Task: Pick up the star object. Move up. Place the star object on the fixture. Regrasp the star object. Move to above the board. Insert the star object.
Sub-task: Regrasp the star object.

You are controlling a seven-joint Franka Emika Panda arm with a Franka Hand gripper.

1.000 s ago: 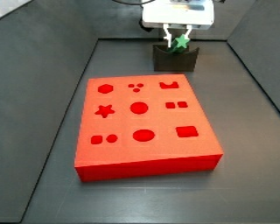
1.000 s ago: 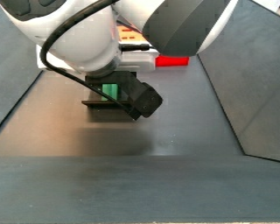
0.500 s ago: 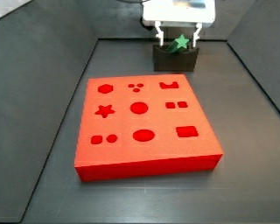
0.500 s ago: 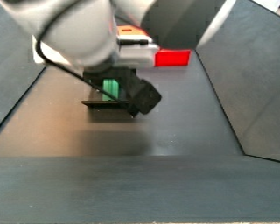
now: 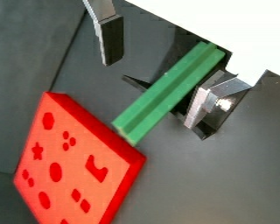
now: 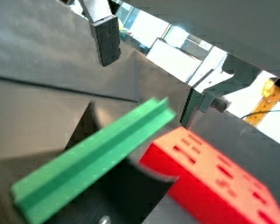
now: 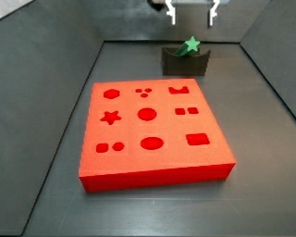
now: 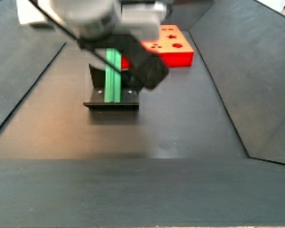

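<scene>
In a side view the large, thick, bright red rectangular board (image 7: 154,131) fills the centre of the frame, nearest the camera, its star, circle, hexagon and square cut-outs all empty. It lies flat on the dark floor (image 7: 262,185) with the star cut-out left of centre, so the insertion has not been reached.

Behind it, at the upper centre of the frame, stands the small dark grey-black fixture (image 7: 185,63). The bright green star-section peg, the star object (image 7: 191,44), rests in the notch on top of it, one star-shaped end facing the camera. The notch appears to cradle the peg on its side so that it can be taken again at a better angle for going into the board. In the other side view the peg (image 8: 113,75) slopes across the fixture (image 8: 113,102).

Farthest back, at the top edge, the two-finger gripper (image 7: 192,9) hangs above the fixture, clear of the peg. Both wrist views show the green peg (image 5: 170,91) running between the silver fingers (image 5: 109,37) with a gap on either side; the jaws are spread wide and grip nothing. I judge the placing step done and the regrasp to be next; the descent must keep the peg centred between the plates.
</scene>
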